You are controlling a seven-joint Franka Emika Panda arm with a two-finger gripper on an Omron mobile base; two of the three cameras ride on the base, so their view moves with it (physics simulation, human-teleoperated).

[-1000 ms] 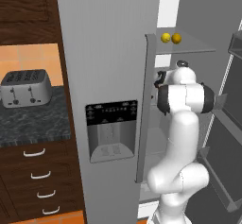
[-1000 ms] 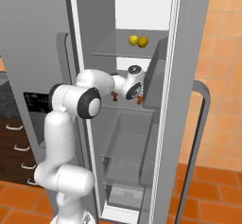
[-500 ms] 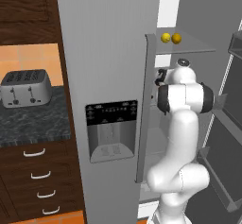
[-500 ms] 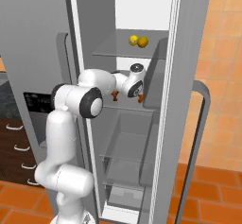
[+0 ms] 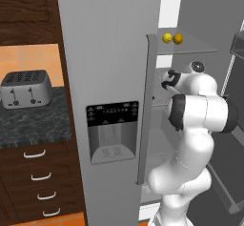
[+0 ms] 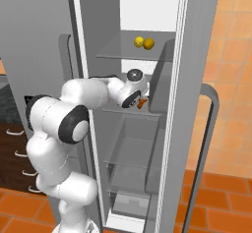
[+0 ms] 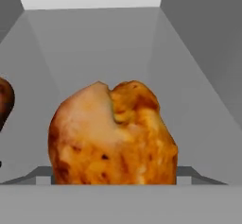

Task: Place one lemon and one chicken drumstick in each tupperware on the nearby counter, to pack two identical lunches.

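Inside the open fridge, my gripper (image 6: 140, 101) reaches onto the middle shelf (image 6: 153, 112) and is shut on a golden-brown chicken drumstick (image 7: 111, 138), a sliver of which shows orange (image 6: 142, 104) at the hand. The drumstick looms close in the hand view and the fingertips show on either side of it. A second chicken drumstick (image 7: 4, 101) peeks in at the left edge. Two lemons (image 6: 139, 42) (image 6: 148, 43) lie side by side on the shelf above, also seen as the lemons (image 5: 172, 38) from the left. The tupperware is out of view.
The closed grey fridge door with its dispenser (image 5: 112, 132) stands left of my arm. The counter (image 5: 33, 125) with a silver toaster (image 5: 26, 87) lies further left over dark drawers. The open right door's handle (image 6: 210, 129) curves out at the right.
The jaws have closed in on the chicken drumstick. The hand sits slightly deeper on the shelf; the elbow has swung out and down.
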